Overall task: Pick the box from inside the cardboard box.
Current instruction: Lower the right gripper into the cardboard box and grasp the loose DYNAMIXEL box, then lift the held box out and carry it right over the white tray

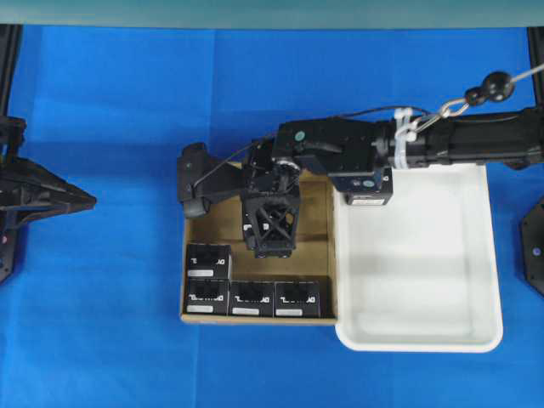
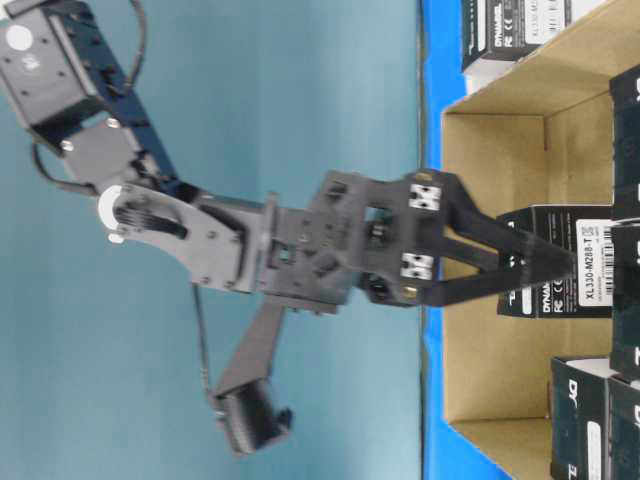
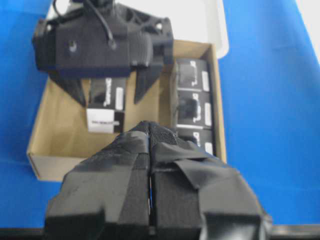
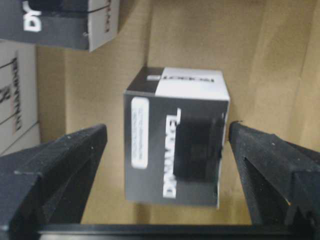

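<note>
Right gripper is hanging spread wide inside the cardboard box, fingers flanking the black box at frame center without touching it. Left gripper is sitting pressed together, lower frame. White tray is lying beside the carton's right wall.

Six black boxes, one carton, one white tray.

The blue table carries the cardboard box (low-walled) touching a white tray.
</note>
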`<action>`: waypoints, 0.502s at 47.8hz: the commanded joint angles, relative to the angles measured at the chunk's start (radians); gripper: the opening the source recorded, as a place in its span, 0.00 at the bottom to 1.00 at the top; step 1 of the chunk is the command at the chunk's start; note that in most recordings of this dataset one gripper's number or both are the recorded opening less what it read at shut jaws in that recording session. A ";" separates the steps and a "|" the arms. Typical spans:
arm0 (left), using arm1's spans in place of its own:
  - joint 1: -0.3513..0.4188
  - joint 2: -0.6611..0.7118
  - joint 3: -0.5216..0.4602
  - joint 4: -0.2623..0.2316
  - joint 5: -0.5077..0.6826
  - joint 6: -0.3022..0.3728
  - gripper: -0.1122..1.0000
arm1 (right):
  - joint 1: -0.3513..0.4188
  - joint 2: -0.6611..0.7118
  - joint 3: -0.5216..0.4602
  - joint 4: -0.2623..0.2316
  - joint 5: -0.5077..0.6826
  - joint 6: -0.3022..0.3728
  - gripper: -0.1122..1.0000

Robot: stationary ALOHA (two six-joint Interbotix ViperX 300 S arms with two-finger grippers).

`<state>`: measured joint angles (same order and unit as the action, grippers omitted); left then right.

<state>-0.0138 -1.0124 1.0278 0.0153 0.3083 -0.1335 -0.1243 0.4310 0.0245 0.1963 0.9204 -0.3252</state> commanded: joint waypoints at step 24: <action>0.002 0.005 -0.021 0.002 -0.009 -0.002 0.04 | 0.015 0.018 0.017 0.000 -0.060 0.014 0.90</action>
<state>-0.0138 -1.0140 1.0278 0.0153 0.3083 -0.1335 -0.1166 0.4525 0.0491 0.1963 0.8698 -0.3129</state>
